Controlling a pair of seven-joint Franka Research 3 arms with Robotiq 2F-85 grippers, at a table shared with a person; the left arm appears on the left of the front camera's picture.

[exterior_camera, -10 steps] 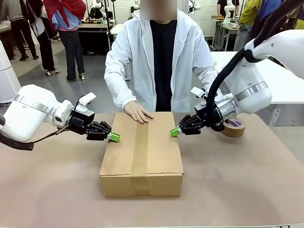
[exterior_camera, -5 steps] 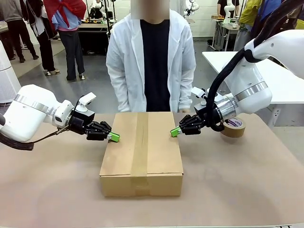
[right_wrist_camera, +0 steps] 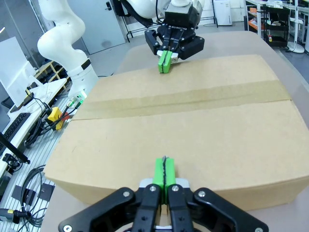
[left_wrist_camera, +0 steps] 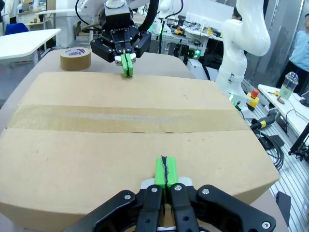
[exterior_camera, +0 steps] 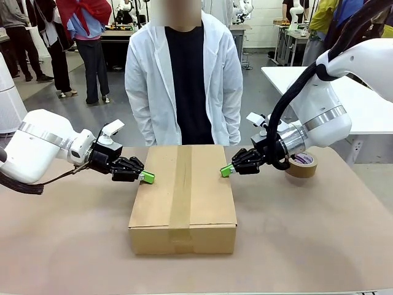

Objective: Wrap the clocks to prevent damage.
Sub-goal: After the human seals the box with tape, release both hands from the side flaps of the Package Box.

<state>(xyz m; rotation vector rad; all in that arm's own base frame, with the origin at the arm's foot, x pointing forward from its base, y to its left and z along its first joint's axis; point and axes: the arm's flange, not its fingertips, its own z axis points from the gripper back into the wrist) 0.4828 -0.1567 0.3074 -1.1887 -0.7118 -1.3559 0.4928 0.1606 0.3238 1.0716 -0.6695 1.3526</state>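
Note:
A closed cardboard box [exterior_camera: 184, 196] with a strip of brown tape along its top lies mid-table. The clocks are hidden from view. My left gripper [exterior_camera: 147, 177] is shut on nothing, its green pads pressed together at the box's left top edge. My right gripper [exterior_camera: 226, 170] is likewise shut and empty at the box's right top edge. In the left wrist view my own shut gripper [left_wrist_camera: 165, 169] sits at the near side of the box [left_wrist_camera: 120, 145], facing the right gripper [left_wrist_camera: 127, 65] across it. The right wrist view mirrors this: right gripper [right_wrist_camera: 164, 170], box [right_wrist_camera: 193, 125], left gripper [right_wrist_camera: 164, 62].
A roll of brown tape [exterior_camera: 303, 164] lies on the table behind my right gripper, also seen as the tape roll [left_wrist_camera: 76, 58]. A person in a white coat [exterior_camera: 184, 80] stands at the far edge with arms down. Bare table [exterior_camera: 307, 233] lies in front and to both sides.
The person lifted a hand off the box's far edge, straightened up and stepped back. Both arms and the box have stayed still.

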